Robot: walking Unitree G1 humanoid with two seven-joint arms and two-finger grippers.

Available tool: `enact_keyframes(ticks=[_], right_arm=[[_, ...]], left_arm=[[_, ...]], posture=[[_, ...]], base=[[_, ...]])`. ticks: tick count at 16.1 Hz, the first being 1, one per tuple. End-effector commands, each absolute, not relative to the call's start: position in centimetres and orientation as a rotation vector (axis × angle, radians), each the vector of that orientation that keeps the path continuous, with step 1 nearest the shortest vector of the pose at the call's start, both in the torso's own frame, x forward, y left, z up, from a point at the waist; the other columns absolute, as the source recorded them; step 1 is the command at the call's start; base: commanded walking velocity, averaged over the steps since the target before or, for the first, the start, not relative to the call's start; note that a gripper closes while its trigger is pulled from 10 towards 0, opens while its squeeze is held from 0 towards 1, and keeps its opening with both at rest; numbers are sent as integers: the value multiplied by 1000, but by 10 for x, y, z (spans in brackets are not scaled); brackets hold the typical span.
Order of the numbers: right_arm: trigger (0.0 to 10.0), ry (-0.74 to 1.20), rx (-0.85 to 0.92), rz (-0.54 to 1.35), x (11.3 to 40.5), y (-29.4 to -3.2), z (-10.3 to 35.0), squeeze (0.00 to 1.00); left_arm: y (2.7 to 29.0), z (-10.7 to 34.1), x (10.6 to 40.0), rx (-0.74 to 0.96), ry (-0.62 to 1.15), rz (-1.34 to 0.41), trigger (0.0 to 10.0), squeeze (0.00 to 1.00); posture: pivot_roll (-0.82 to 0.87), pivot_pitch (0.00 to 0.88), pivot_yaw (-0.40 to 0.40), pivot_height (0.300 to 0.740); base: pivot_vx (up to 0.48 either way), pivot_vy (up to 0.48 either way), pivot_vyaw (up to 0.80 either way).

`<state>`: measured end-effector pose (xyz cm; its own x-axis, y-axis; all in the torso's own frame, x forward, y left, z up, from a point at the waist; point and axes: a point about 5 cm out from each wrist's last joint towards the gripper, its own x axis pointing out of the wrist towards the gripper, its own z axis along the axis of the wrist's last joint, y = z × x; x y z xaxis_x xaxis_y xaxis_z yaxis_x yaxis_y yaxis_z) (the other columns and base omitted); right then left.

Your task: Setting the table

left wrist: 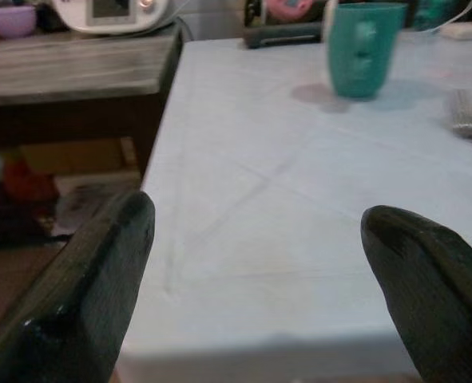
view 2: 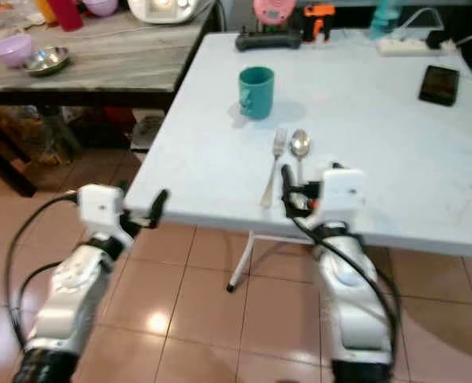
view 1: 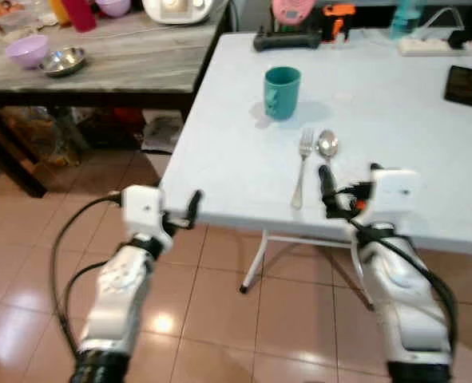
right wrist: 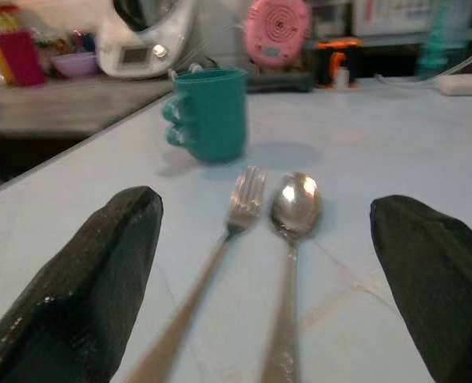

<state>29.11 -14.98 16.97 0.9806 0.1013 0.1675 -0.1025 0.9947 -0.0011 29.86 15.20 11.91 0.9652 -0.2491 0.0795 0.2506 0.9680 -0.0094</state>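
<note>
Two silver arms are extended forward from the lower frame, black cables looped beside each. The left gripper (view 1: 194, 206), tipped with two long black fingers (left wrist: 84, 295), is held at seven o'clock with its fingers spread wide. The right gripper (view 1: 327, 190) is raised at five o'clock, its black fingers (right wrist: 100, 279) likewise parted and pointed toward twelve o'clock.

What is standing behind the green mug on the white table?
Behind the green mug, at the far edge of the white table, lie a black device, a pink round object and an orange tool. The pink object's lower part is partly covered.
</note>
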Motion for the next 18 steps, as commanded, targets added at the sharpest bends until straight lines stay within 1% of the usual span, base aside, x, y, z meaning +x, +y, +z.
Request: enact_keyframes(ticks=[1, 6, 7, 9, 14, 17, 18], right_arm=[[10000, -170, 4, 87, 290, -156, 170, 0], [10000, -154, -12, 76, 292, -156, 168, 0], [10000, -145, -25, 72, 293, -156, 167, 0], [10000, -139, 8, 105, 292, -152, 166, 0], [10000, -121, 27, 136, 291, -142, 164, 0], [10000, -105, 59, 179, 296, -125, 164, 0], [10000, -92, 72, 190, 298, -122, 162, 0]], left_arm=[[146, 122, 299, -21, -90, -281, 10000, 0], [142, 125, 298, -19, -104, -300, 10000, 0], [143, 124, 297, -30, -109, -302, 10000, 0], [142, 124, 292, 12, -133, -347, 10000, 0], [148, 113, 280, 43, -93, -451, 10000, 0], [147, 104, 269, 65, -64, -564, 10000, 0], [146, 104, 268, 70, -63, -578, 10000, 0]], posture=[[-211, 108, 106, 740], [-206, 107, 101, 740], [-206, 107, 101, 740], [-205, 106, 99, 740], [-205, 120, 94, 740], [-204, 136, 89, 740], [-201, 139, 88, 740]], base=[[394, 0, 0], [362, 0, 0], [0, 0, 0], [0, 0, 0], [0, 0, 0], [0, 0, 0], [0, 0, 0]])
